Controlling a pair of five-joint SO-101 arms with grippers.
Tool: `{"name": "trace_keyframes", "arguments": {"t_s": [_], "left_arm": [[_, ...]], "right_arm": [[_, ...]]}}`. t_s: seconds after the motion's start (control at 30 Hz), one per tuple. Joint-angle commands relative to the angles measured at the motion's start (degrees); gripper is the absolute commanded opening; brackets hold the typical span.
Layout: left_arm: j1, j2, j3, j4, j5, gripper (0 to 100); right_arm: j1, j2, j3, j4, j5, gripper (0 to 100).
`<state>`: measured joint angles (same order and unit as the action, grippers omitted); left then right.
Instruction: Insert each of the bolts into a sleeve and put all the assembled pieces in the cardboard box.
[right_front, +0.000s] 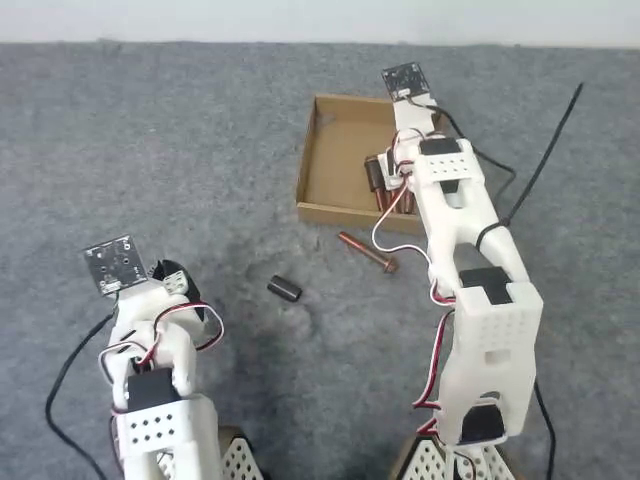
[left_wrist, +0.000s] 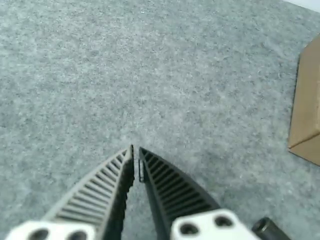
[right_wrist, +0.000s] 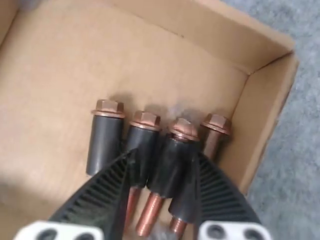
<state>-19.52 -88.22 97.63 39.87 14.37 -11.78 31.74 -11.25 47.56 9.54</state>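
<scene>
On the high view, the cardboard box (right_front: 340, 212) sits at about 1 o'clock from the middle of the grey carpet (right_front: 180, 140). My right arm runs up from 5 o'clock and its right gripper (right_front: 398, 192) hangs inside the box, against the wall at the box's 3 o'clock side, above the assembled pieces (right_front: 380, 178) there. A loose bolt (right_front: 367, 252) lies on the carpet just outside the box at the box's 6 o'clock, slanted, with its head toward 4 o'clock. A loose sleeve (right_front: 284, 290) lies at the bolt's 8 o'clock, apart from it. My left arm is down at 7 o'clock, with the left gripper (right_front: 172, 280) at the sleeve's 9 o'clock, well apart from it.

On the left wrist view, the left gripper (left_wrist: 135, 150) is closed, tips all but touching and nothing between them, over bare carpet (left_wrist: 100, 65). A corner of the box (left_wrist: 307, 110) shows farther off, and a dark rounded shape, which I take for the sleeve (left_wrist: 269, 229), sits just beside the gripper's base.

On the right wrist view, the right gripper (right_wrist: 162, 160) has its jaws apart, low over four assembled pieces (right_wrist: 102, 142) lying side by side in the box (right_wrist: 265, 85), heads all on one side. The jaws straddle the third piece (right_wrist: 172, 167). One finger lies over the second piece (right_wrist: 142, 142) and the other beside the fourth (right_wrist: 216, 122), whose sleeve sits lower on its shank.
</scene>
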Motion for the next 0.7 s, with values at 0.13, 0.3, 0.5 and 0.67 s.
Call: {"name": "trace_keyframes", "arguments": {"t_s": [0.13,0.3,0.5,0.67], "left_arm": [[-0.44,-0.35,-0.66,0.44,0.44,1],[-0.44,-0.35,-0.66,0.44,0.44,1],[-0.53,-0.35,-0.66,0.44,0.44,1],[-0.62,-0.70,-0.66,2.90,-3.60,1]], "right_arm": [[-1.36,-10.59,-5.45,11.03,-0.62,13.3],[-1.89,-18.42,-5.36,20.79,-0.62,13.3],[-1.98,-26.59,-5.19,33.36,-0.62,13.3],[-3.82,-31.78,-5.10,44.35,-0.70,13.3]]}}
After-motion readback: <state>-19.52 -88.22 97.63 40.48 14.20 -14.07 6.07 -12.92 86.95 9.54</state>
